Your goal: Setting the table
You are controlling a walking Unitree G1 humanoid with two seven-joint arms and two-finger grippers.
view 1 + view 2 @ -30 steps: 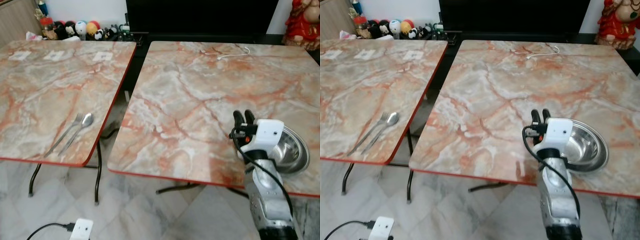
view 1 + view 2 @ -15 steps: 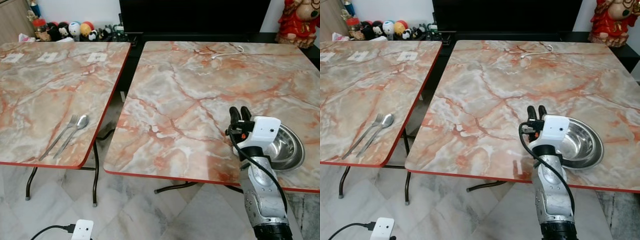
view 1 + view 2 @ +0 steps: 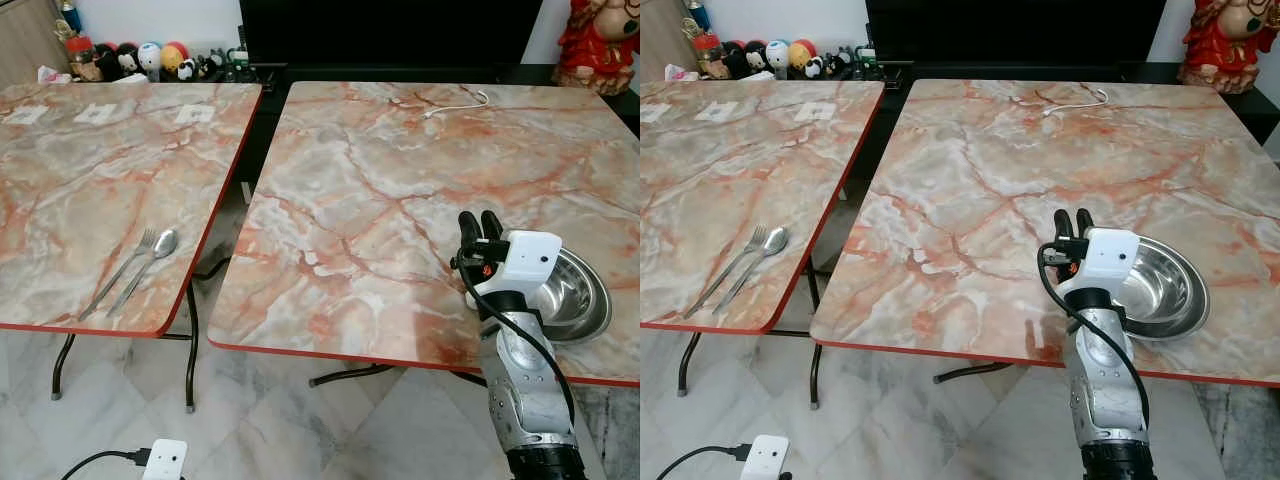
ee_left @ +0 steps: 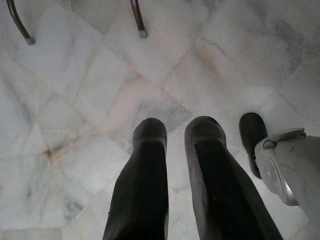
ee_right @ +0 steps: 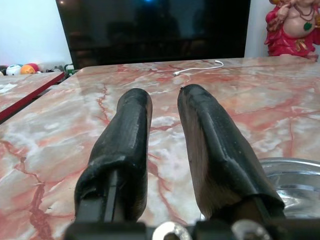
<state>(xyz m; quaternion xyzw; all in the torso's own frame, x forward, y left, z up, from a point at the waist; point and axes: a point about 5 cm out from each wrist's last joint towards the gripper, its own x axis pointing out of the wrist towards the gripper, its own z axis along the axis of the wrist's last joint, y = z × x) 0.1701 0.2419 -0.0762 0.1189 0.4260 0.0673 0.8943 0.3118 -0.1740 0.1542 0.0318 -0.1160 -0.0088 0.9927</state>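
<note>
Two marble worktops dominate the head views: the left worktop in the left half of the frame and the right worktop in the centre and right, with a gap between them. Compared with a second ago the whole picture has shifted slightly, so the camera has moved and settled; over the last half second almost nothing differs. The things themselves lie where they were.

The right arm rises from the lower right of the frame. Its right tool hovers well above the near right part of the right worktop, just beside the bowl, empty, its fingers a narrow gap apart and holding nothing. It has barely moved in the last second.

The bowl sits on the right worktop near the front edge, lower right of the frame, apart from the fingers. I judge it already set down, so that part of the setting looks done.

The fork and spoon lie side by side, touching or nearly so, at the lower left of the frame, near the left worktop's front right corner. They probably come next, being well apart from the bowl.

The left tool hangs idle over the floor, fingers slightly parted, empty.
</note>
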